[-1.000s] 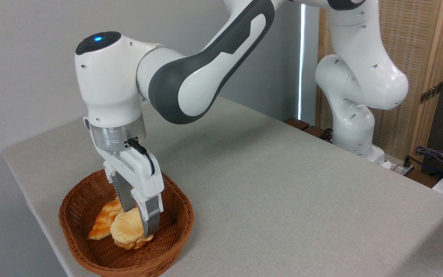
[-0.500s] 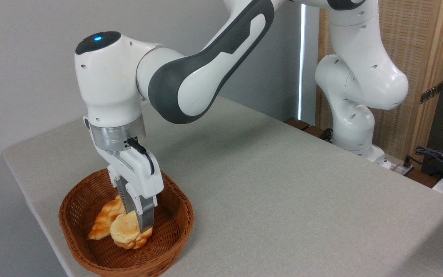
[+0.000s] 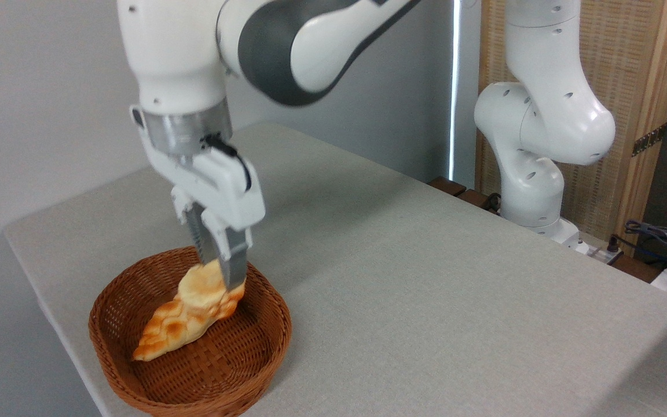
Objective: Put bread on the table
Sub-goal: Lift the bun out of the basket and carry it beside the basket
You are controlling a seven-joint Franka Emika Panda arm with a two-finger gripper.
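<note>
While the arm (image 3: 287, 35) is reaching down from the upper left of the frame, the gripper (image 3: 222, 272) is hanging over the brown wicker basket (image 3: 252, 370) at lower left, its two fingers clenched on the bread (image 3: 203, 289). Bread: small pale-topped bun, pinched near its upper edge, suspended above the basket floor and overlapping, in this view, the upper end of the braided golden-orange loaf (image 3: 171, 333); whether the two are touching cannot be told. Loaf: lying aslant inside the basket, its pointed end reaching toward the left wall. Basket: sitting near the front left corner of the table (image 3: 426, 289), its left rim lying close to the table's left edge and its front rim nearly meeting the bottom of the frame. Table surface: light grey, stretching bare from the basket's right rim across the centre and right of the frame. Robot base (image 3: 536, 191): standing beyond the far right edge, before a wooden screen (image 3: 629, 87). Cables (image 3: 658, 237): lying at far right.
</note>
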